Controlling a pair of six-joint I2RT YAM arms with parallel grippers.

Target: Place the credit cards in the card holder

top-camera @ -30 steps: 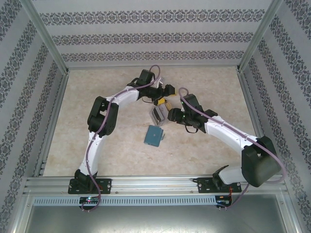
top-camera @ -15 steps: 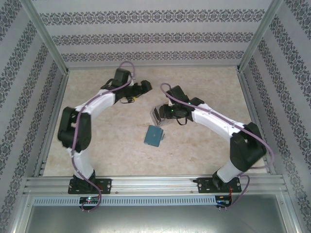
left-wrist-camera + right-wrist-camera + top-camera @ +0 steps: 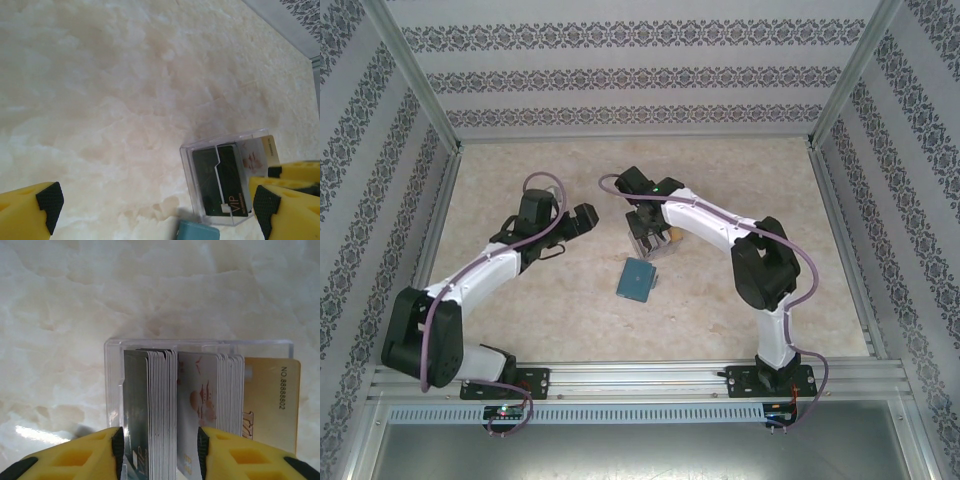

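The credit cards [image 3: 150, 410] stand on edge in a clear plastic box [image 3: 112, 370]: a dark grey stack, a whitish stack [image 3: 200, 390] and a tan card [image 3: 272, 400]. My right gripper [image 3: 160, 450] has its jaws part open above the dark stack and the front whitish cards. From above, this gripper [image 3: 645, 232] sits over the box [image 3: 650, 248]. The teal card holder [image 3: 638, 279] lies shut just in front of the box. My left gripper [image 3: 582, 218] hangs open to the left, with the box [image 3: 187, 165] and the card holder's corner [image 3: 198, 232] ahead of it.
The marble-patterned tabletop [image 3: 740, 200] is fenced by a metal frame with patterned walls at the back and sides. The right arm's elbow [image 3: 760, 262] stands to the right of the card holder. The left arm's elbow [image 3: 420, 335] is at the near left.
The left arm has drawn back leftward and toward its base, away from the box. The right gripper has moved left onto the box and its jaws have narrowed above the cards.
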